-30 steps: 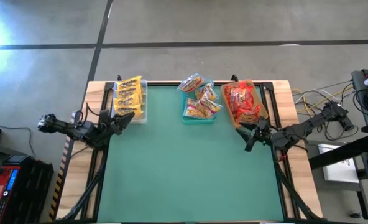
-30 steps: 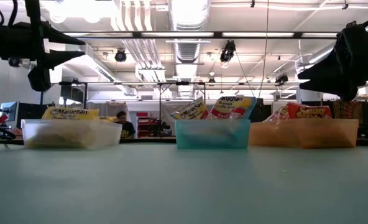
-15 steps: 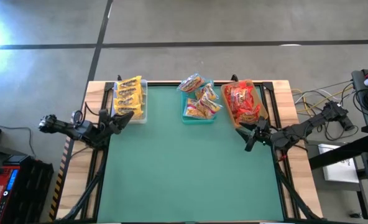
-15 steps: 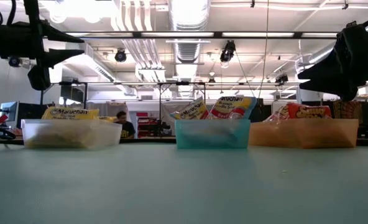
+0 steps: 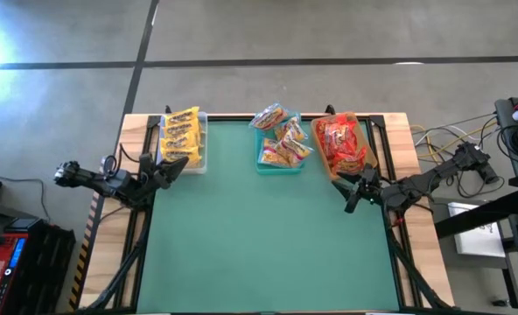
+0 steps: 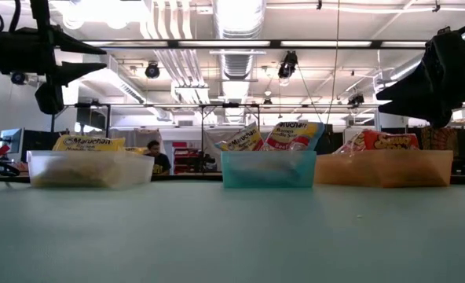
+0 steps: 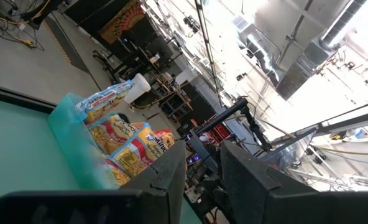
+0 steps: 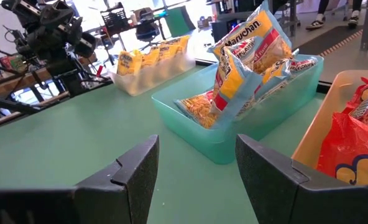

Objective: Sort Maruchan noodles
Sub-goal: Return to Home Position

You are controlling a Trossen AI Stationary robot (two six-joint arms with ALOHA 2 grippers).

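The Maruchan noodles lie in three bins along the table's far edge. Yellow packets [image 5: 181,131] fill the clear bin [image 5: 199,156], multicoloured packets [image 5: 280,136] stand and lean in the teal bin [image 5: 276,168], and red packets [image 5: 342,143] fill the tan bin [image 5: 325,166]. My left gripper [image 5: 178,163] hovers open near the clear bin's near end, above the table, with nothing between its fingers [image 7: 171,177]. My right gripper [image 5: 353,197] hovers open just short of the tan bin's near end, facing the teal bin [image 8: 252,106], also with nothing between its fingers.
The green mat [image 5: 268,245] stretches bare from the bins to the near edge. Wooden table strips [image 5: 129,149] run along both sides. Cables and equipment [image 5: 504,131] sit off the table's right side. A person [image 6: 155,153] shows far back in the room.
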